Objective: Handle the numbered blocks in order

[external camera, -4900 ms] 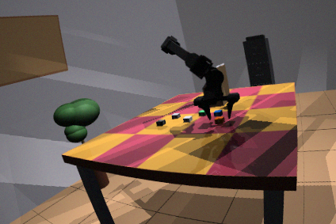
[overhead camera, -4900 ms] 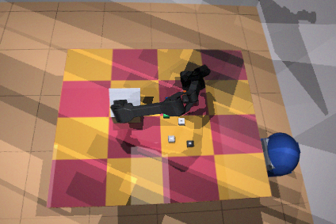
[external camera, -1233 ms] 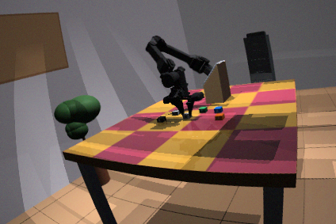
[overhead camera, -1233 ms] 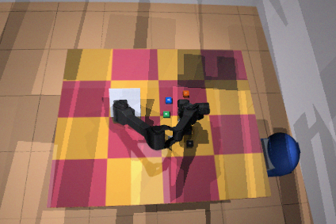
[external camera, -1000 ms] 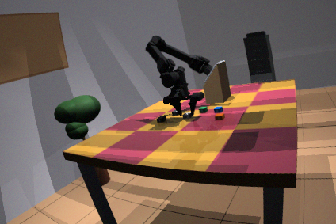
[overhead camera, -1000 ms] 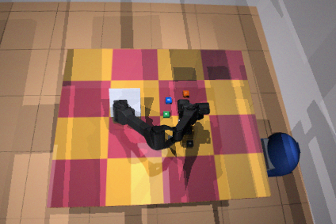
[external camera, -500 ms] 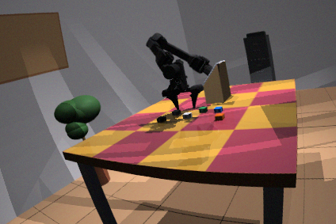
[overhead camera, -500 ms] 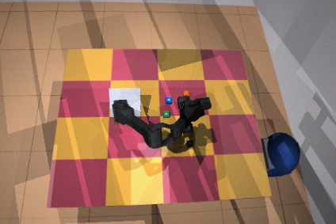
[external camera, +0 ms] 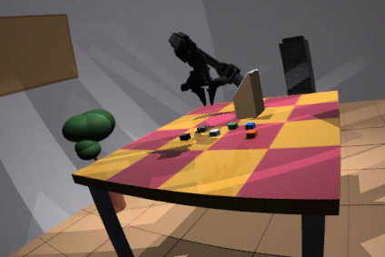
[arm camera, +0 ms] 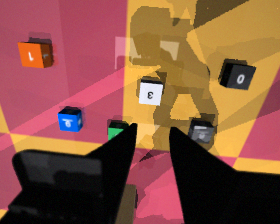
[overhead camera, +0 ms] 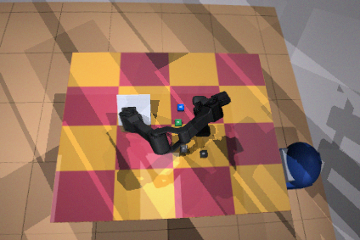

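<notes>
Pink and yellow squares cover the table I'm watching. From the exterior camera, I see the black 0 block near left, the grey block just farther, then the white 3 block. The green block, blue block and orange 1 block sit to the right, orange nearest. My gripper hangs above the table, fingertips slightly apart, nothing between them.
</notes>
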